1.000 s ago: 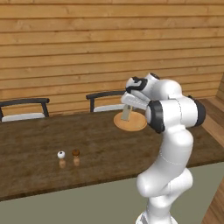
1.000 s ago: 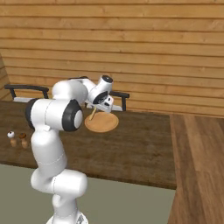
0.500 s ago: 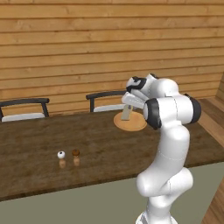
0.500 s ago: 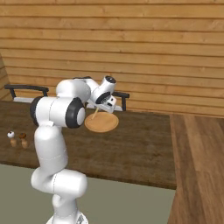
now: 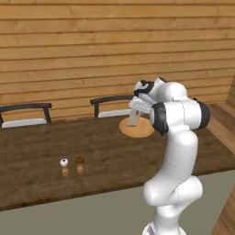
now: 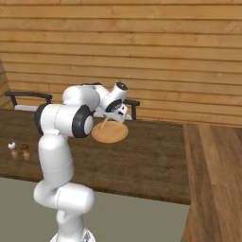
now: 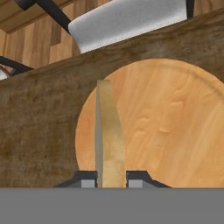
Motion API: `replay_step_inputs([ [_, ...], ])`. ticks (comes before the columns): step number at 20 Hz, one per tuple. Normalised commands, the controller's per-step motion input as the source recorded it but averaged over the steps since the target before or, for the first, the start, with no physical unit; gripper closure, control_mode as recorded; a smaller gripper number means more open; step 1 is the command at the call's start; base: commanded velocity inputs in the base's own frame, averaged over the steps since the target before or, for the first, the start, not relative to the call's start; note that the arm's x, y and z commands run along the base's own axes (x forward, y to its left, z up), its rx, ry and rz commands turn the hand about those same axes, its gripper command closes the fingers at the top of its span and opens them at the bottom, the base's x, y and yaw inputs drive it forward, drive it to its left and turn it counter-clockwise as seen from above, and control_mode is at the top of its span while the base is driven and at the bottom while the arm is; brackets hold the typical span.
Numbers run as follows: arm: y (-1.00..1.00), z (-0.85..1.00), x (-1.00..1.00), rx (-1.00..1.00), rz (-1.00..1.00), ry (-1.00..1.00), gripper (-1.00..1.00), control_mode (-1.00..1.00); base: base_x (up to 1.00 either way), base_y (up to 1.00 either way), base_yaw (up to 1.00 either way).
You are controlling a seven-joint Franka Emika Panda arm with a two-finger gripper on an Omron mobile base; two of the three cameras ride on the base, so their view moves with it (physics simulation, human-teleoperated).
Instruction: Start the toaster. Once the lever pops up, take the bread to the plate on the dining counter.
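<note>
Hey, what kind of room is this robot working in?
Likely a dining area: a long wooden dining counter with a plate, chairs behind it, and small shakers.

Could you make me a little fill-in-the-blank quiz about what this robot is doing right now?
1. The gripper is shut on the ____.
2. The bread is held on edge above the round tan ____.
3. The plate sits on the dining counter, and behind the counter stand two ____.
4. Left of the plate on the counter stand two small ____.

Missing words: bread; plate; chairs; shakers
</note>
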Motion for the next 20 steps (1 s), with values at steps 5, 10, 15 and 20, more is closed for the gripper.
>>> replay_step_inputs([
  [5,0.0,0.0,0.0,0.0,0.0,0.0,-1.0,-1.0,0.0,0.0,0.0],
  [10,-0.01,0.0,-0.23,0.0,-0.01,-0.01,-1.0,-1.0,0.0,0.0,0.0],
  [15,-0.14,0.09,-0.42,0.0,-0.11,0.0,-1.0,-1.0,0.0,0.0,0.0],
  [20,-0.07,0.27,-0.5,0.0,-0.22,0.0,-1.0,-1.0,0.0,0.0,0.0],
])
